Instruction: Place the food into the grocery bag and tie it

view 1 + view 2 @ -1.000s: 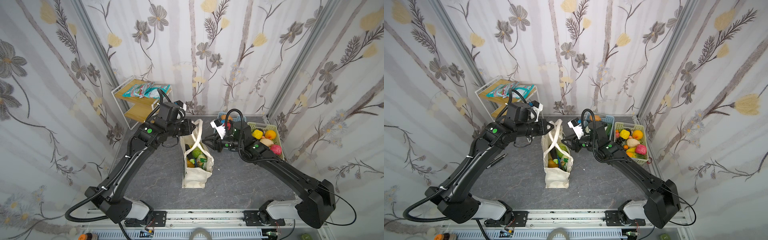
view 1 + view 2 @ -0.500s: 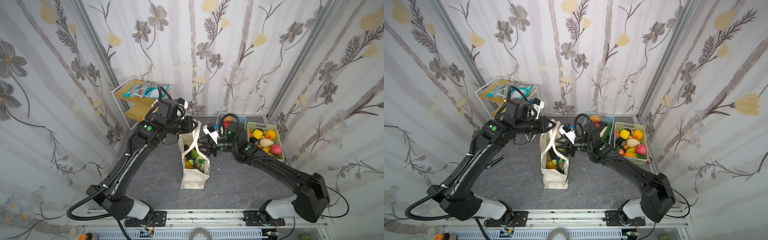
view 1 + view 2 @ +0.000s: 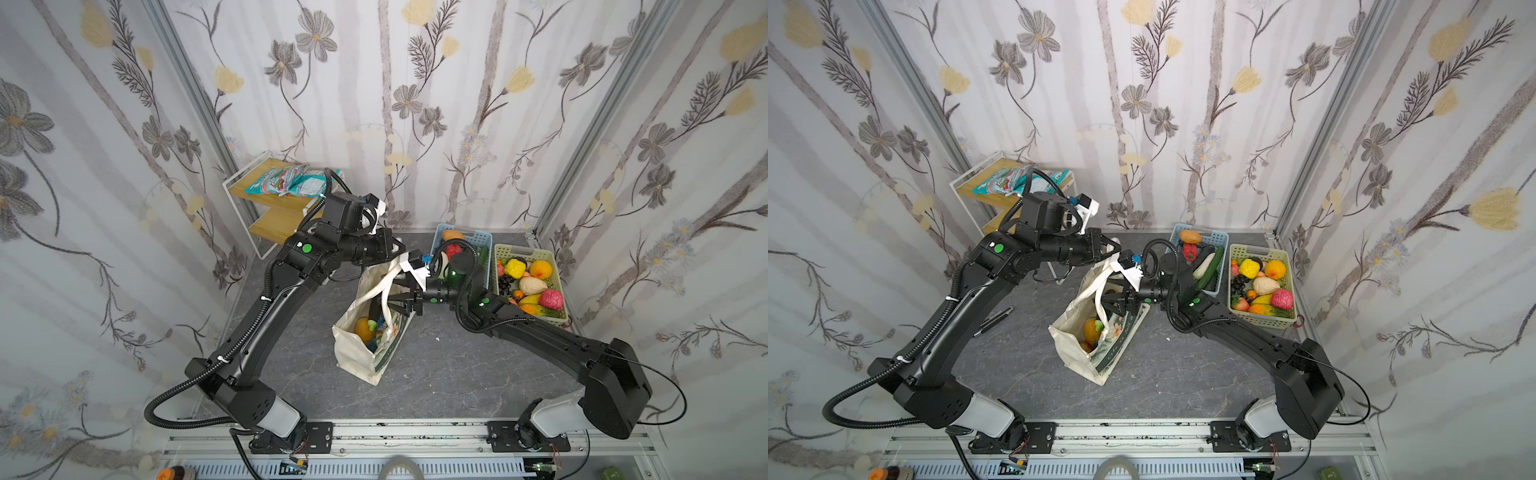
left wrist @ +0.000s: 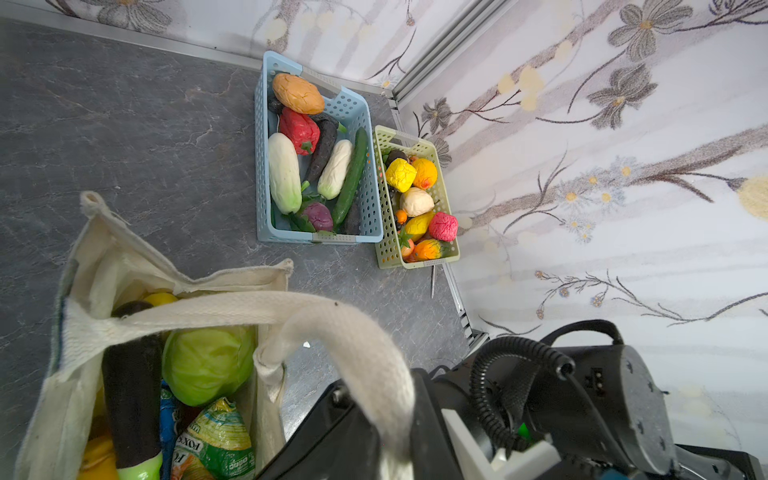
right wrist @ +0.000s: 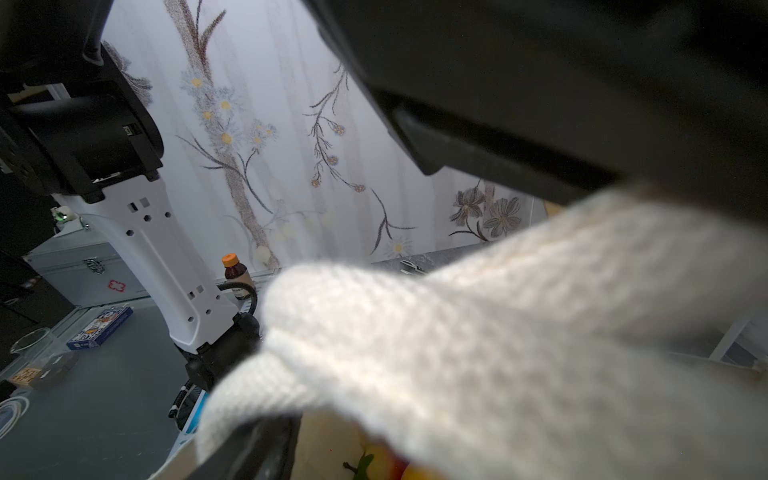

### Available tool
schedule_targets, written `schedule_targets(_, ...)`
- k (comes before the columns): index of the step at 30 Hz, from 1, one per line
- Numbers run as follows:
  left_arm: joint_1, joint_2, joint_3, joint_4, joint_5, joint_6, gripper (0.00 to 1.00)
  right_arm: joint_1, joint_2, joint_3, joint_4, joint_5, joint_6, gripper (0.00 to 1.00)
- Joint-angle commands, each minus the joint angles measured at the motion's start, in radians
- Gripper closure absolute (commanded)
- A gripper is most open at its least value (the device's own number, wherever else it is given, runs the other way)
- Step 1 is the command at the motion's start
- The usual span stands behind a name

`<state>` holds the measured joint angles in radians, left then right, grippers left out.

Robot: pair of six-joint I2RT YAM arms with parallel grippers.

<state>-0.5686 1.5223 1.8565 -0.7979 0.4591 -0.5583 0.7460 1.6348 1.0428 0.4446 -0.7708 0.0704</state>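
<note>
The left tool (image 3: 399,252) was clamped on a cream strap (image 3: 380,286) of the grocery bag (image 3: 353,353), which leaned on the bench (image 3: 436,374) just under it (food (image 3: 362,328) inside). The right tool (image 3: 398,303), jaws apart, sat at the bag's mouth.

Strap handles (image 4: 332,320) cross the grocery bag (image 3: 353,353) mouth; bare tabletop (image 3: 449,365) beside it lies open.
</note>
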Motion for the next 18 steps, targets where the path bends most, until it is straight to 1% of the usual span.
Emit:
schedule_targets(1,0.000,-0.011,0.008,0.073,-0.005,-0.015,0.89,0.007,0.047,0.002,0.152,0.002,0.021,0.30)
schedule_targets(6,0.003,-0.017,0.006,0.063,-0.017,-0.023,0.89,0.015,0.088,0.015,0.261,-0.042,0.055,0.29)
schedule_targets(12,0.023,-0.004,0.003,0.055,-0.007,-0.025,0.89,0.047,0.090,0.016,0.296,-0.065,0.006,0.27)
schedule_targets(15,0.023,0.002,-0.008,0.069,-0.002,-0.035,0.89,0.049,0.108,0.020,0.369,-0.065,0.068,0.27)
schedule_targets(18,0.023,-0.004,-0.029,0.086,-0.003,-0.045,0.90,0.050,0.128,0.016,0.486,-0.082,0.172,0.28)
